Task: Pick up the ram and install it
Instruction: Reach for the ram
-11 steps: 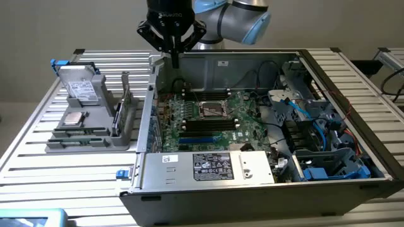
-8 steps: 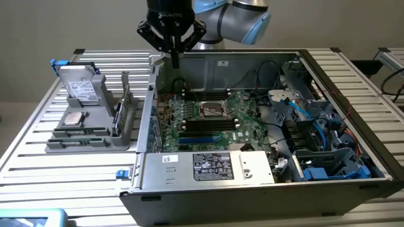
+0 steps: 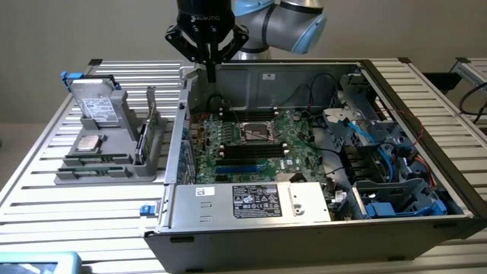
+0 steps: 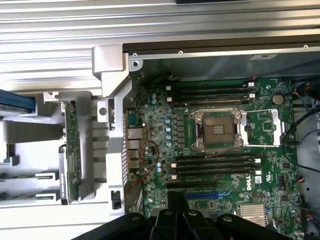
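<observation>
The end effector point(image 3: 211, 78) point(image 4: 176, 199) is closed, its black fingers pressed together with nothing between them. It points straight down and hangs above the far corner of the open computer case point(image 3: 304, 242) on the exterior view's left, clear of everything below. It is carried by the grey and blue arm point(image 3: 293, 20).

In the wrist view the motherboard point(image 4: 270, 125) lies beneath it, green and flat on the case floor. The square processor socket point(image 4: 218, 130) sits in the middle, with long black memory slots point(image 4: 215, 165) on both sides of it. The slots on view carry no stick.

The ram point(image 3: 155, 130) point(image 4: 73, 150) is outside the case. It stands on edge in a grey holder point(image 3: 114, 166) just beside the case wall on the exterior view's left, well apart from the end effector and untouched.

The same holder carries a hard drive point(image 3: 97, 105) propped at its far end and a square silver processor chip point(image 3: 89, 142) lying flat nearer the middle.

Inside the case, toward the exterior view's right, are blue and black cables point(image 3: 357, 128) and drive bays, and a labelled metal box point(image 3: 259, 201) sits along the near side. Case and holder both rest on a slatted metal worktop point(image 3: 38, 194).
</observation>
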Available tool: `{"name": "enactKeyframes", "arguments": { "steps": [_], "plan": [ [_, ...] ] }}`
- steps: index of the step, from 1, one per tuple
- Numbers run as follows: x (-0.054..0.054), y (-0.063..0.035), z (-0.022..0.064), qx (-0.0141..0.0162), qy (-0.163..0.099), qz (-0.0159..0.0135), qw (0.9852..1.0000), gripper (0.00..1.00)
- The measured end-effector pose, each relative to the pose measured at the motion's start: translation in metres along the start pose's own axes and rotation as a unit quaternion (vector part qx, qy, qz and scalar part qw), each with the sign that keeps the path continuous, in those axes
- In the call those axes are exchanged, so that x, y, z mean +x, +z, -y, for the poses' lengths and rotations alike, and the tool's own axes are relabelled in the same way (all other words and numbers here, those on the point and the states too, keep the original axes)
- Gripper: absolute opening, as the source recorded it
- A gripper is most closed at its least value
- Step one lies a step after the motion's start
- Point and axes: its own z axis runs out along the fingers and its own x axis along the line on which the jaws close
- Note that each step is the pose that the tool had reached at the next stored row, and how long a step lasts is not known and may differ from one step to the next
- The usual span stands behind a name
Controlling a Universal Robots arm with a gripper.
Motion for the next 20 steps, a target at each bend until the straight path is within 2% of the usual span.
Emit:
{"name": "enactKeyframes", "arguments": {
  "steps": [4,20],
  "plan": [
    [0.008,-0.0001,0.0006,0.0001,0.000,0.0000,1.0000,0.11],
    [0.081,-0.0009,0.0060,0.0000,0.000,0.0000,1.0000,0.11]
  ]
}}
